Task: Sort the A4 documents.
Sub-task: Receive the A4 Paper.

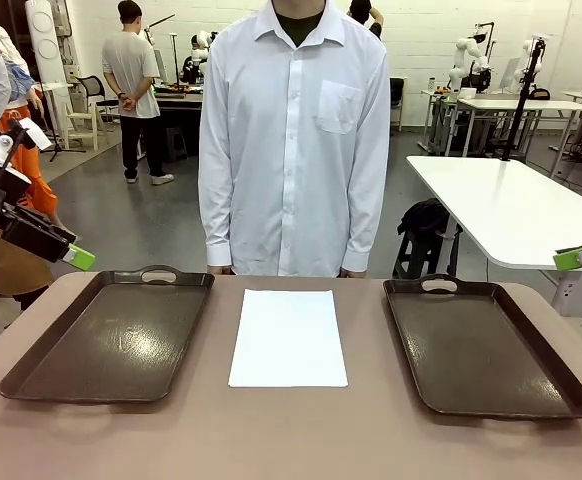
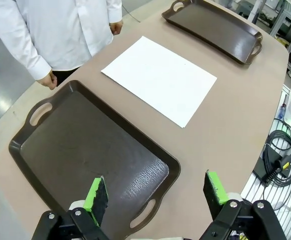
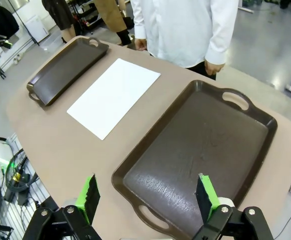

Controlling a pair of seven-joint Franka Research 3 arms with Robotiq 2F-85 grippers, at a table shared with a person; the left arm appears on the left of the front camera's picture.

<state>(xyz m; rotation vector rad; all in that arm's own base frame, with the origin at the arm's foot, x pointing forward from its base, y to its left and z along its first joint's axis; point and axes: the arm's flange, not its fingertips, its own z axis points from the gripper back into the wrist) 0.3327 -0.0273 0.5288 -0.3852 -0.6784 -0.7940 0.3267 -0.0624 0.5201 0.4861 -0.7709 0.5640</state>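
Left gripper (image 2: 155, 192): fingers spread wide, nothing between the green pads. It hangs clear above the table, one pad over a tray and the other over bare tabletop.
Right gripper (image 3: 147, 196): jaws equally far apart and empty, raised in the same way, with one pad over a tray.
Left tray (image 2: 85, 145): directly beneath the left gripper. Dark brown, with handles, nothing lying in it.
Right tray (image 3: 200, 140): directly beneath the right gripper. Same make, nothing in it either.
A4 sheet (image 1: 289, 337): flat on the table in the gap between the two trays, touching neither. It lies beyond each gripper's own tray and well apart from both grippers. I cannot tell whether it is one sheet or several.
Table (image 1: 291, 430): tan top with rounded corners, under everything.
Person (image 1: 293, 140): farthest from both grippers, standing at the opposite edge in a white shirt. Both hands hang by the table edge, off the sheet.
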